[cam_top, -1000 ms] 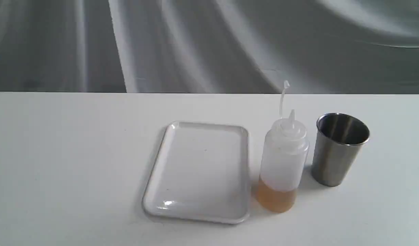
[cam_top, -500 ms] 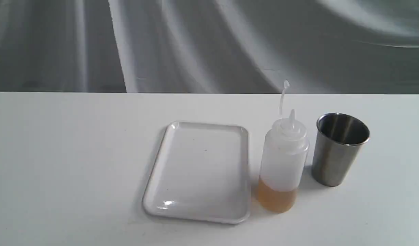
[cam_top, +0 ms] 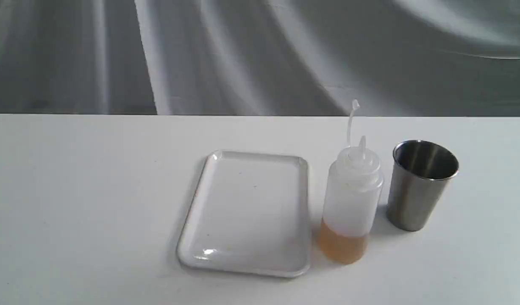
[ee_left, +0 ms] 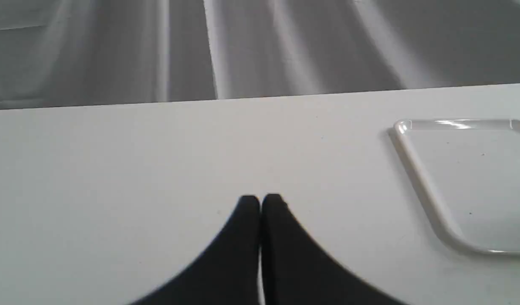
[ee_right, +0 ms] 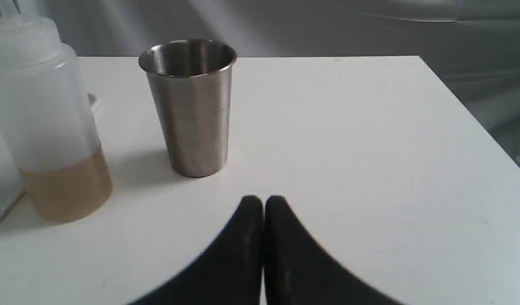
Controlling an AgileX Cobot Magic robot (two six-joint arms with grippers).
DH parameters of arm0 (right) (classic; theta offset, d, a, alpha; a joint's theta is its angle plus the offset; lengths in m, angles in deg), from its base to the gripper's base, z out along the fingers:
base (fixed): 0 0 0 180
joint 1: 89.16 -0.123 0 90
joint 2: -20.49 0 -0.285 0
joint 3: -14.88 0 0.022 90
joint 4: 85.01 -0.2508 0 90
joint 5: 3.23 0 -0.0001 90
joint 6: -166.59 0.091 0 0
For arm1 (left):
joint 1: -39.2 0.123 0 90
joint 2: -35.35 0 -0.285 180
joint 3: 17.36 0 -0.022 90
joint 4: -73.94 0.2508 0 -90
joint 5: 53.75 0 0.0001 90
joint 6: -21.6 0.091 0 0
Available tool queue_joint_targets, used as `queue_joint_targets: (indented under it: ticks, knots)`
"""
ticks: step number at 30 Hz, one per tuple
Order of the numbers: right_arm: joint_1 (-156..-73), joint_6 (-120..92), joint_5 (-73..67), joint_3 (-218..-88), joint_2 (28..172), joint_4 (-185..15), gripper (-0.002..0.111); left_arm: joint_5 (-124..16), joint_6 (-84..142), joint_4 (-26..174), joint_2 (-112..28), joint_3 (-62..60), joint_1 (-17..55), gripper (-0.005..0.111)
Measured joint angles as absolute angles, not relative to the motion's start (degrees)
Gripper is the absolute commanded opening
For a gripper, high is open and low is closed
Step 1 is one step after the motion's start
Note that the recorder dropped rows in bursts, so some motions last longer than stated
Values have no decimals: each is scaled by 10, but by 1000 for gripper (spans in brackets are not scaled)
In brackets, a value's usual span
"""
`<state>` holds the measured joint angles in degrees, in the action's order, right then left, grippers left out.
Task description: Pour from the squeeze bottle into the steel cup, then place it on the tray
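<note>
The squeeze bottle point(cam_top: 351, 199) stands upright on the white table, amber liquid at its bottom, its cap strap sticking up. Just right of it stands the steel cup point(cam_top: 421, 184), upright. Left of the bottle lies the white tray point(cam_top: 247, 214), nothing on it. Neither gripper shows in the exterior view. In the left wrist view my left gripper point(ee_left: 260, 200) is shut on nothing, over bare table beside the tray point(ee_left: 425, 186). In the right wrist view my right gripper point(ee_right: 263, 201) is shut on nothing, short of the cup point(ee_right: 191, 110) and the bottle point(ee_right: 48, 123).
The table point(cam_top: 94, 190) ends at a far edge in front of a grey draped backdrop point(cam_top: 260, 55). In the right wrist view the table's corner and side edge point(ee_right: 467, 110) lie well to the right of the cup.
</note>
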<state>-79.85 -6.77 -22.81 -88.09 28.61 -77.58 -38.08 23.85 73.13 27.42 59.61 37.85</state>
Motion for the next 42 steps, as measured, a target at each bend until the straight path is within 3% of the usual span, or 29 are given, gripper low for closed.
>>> queue_joint_targets:
  ticks: [9,20,28,36,42]
  knots:
    - [-798,-68,-91,-881,286,-828,0,-381,238,731,274,596,379,0]
    - [-798,-65,98,-881,286,-1069,0,-381,238,731,274,596,379,0]
    - [-798,91,137,-881,286,-1191,0,-381,238,731,274,596,379,0]
    - [-798,314,178,-881,286,-1136,0,-381,238,731,274,596,379,0]
    - [-798,447,342,-881,285,-909,0,-381,238,731,274,596,379,0]
